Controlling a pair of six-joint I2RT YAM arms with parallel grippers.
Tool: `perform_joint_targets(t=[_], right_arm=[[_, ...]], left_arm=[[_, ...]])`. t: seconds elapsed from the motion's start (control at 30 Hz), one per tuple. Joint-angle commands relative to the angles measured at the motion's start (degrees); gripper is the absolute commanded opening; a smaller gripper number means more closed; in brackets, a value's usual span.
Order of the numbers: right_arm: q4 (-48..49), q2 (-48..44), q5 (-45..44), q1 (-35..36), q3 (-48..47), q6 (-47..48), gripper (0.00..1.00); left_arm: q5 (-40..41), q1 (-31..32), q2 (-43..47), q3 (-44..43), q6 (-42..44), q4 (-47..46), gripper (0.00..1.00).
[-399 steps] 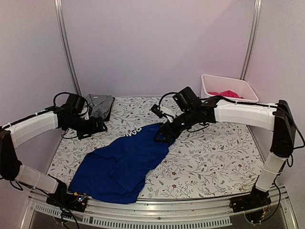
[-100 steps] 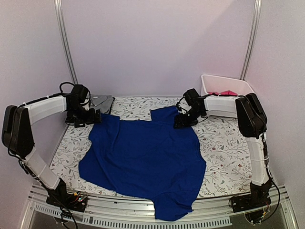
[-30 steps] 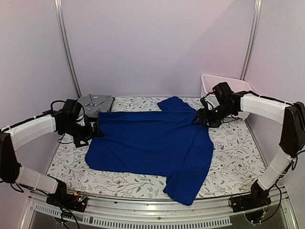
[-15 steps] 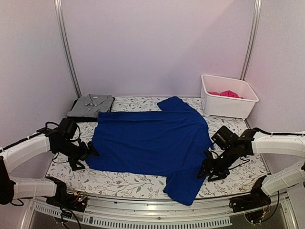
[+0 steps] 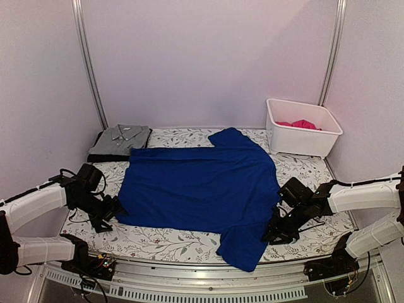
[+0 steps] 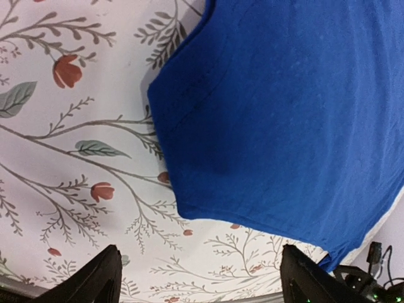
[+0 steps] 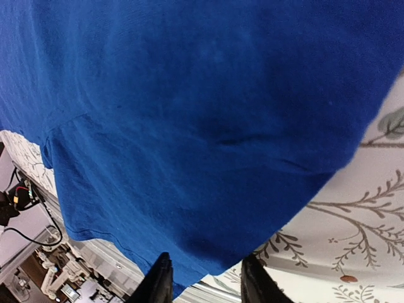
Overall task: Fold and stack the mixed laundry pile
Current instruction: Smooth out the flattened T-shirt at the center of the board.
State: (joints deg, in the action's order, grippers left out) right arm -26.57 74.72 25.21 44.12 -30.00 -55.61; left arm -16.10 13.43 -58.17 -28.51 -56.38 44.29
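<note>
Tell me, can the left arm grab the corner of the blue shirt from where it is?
Probably yes. The left arm sits low beside the blue shirt, its jaws stand apart, and the shirt's near corner lies flat on the floral cover just ahead with nothing in between.

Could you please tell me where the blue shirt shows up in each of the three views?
Top external: the blue shirt lies spread across the middle.
Left wrist: the blue shirt fills the upper right.
Right wrist: the blue shirt covers most of the picture.
Shared landmark: the floral table covering, bordering it in all three.
</note>
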Motion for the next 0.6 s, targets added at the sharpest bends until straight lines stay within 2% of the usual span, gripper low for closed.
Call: perform_joint_targets(t=[0.0, 0.1, 0.13, 0.23, 0.4, 0.57], right_arm=[[3.74, 0.41, -2.96, 0.44, 1.84, -3.09, 0.24], [2.35, -0.86, -4.56, 0.44, 1.72, -3.25, 0.04], [1.86, -2.09, -5.02, 0.44, 1.70, -3.43, 0.00], [0.72, -5.28, -6.42, 0.36, 1.70, -4.25, 0.00], [0.00, -7.83, -7.66, 0.35, 1.61, -5.30, 0.00], [0.07, -7.29, -8.03, 0.20, 0.86, -4.59, 0.00]], left_arm=[[1.34, -3.11, -0.27, 1.30, 0.74, -0.02, 0.80], [1.49, -4.83, -1.57, 1.11, 2.62, -1.87, 0.70], [1.91, -5.20, -2.19, 0.45, 3.29, -2.26, 0.66], [4.69, -5.41, -4.44, -2.24, 4.08, -2.39, 0.61], [6.63, -5.54, -10.19, -5.75, 5.98, -3.96, 0.69], [5.83, -5.53, -14.37, -6.04, 7.71, -7.57, 0.68]])
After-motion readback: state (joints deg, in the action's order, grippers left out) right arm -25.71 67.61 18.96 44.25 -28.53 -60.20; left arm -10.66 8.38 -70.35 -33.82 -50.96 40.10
